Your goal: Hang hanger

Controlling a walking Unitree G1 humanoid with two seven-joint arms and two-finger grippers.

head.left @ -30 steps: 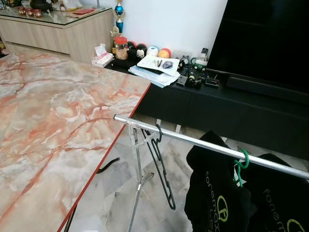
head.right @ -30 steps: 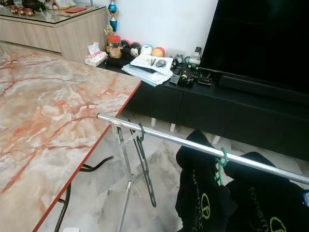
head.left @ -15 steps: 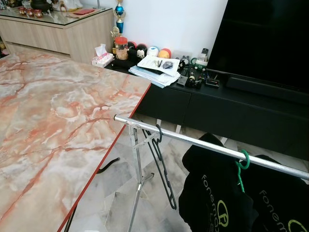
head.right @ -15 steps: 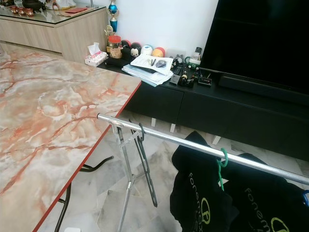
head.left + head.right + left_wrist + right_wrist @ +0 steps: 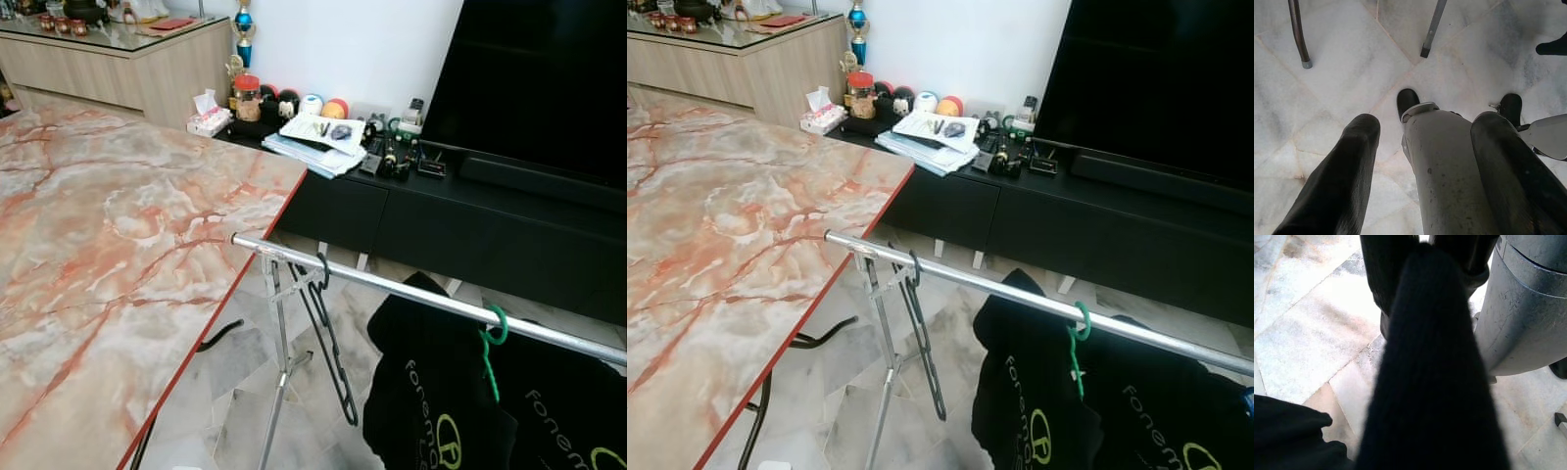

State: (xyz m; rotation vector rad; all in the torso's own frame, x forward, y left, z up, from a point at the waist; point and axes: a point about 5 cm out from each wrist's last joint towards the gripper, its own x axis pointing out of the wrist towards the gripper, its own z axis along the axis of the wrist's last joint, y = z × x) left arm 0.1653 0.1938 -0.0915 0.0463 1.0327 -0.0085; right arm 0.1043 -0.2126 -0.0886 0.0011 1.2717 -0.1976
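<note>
A silver clothes rail (image 5: 411, 293) runs from the marble table's corner off to the right. An empty black hanger (image 5: 322, 273) hangs by its hook near the rail's left end, slanting down towards the floor. Further right a green hanger (image 5: 498, 324) on the rail carries a black T-shirt (image 5: 431, 392) with green print. My left gripper (image 5: 1425, 122) hangs low over the floor tiles, open, with my own leg beyond its fingers. My right gripper (image 5: 1430, 333) also hangs low beside my leg, shut and holding nothing that I can see.
A pink marble table (image 5: 118, 245) with a red edge takes up the left. The rack's folding leg (image 5: 282, 333) stands beside it. A second black shirt (image 5: 563, 411) hangs at the far right. A black TV console (image 5: 470, 220) with clutter stands behind.
The black T-shirt on the green hanger has swung a little to the left. The black hanger and the rail have stayed put.
</note>
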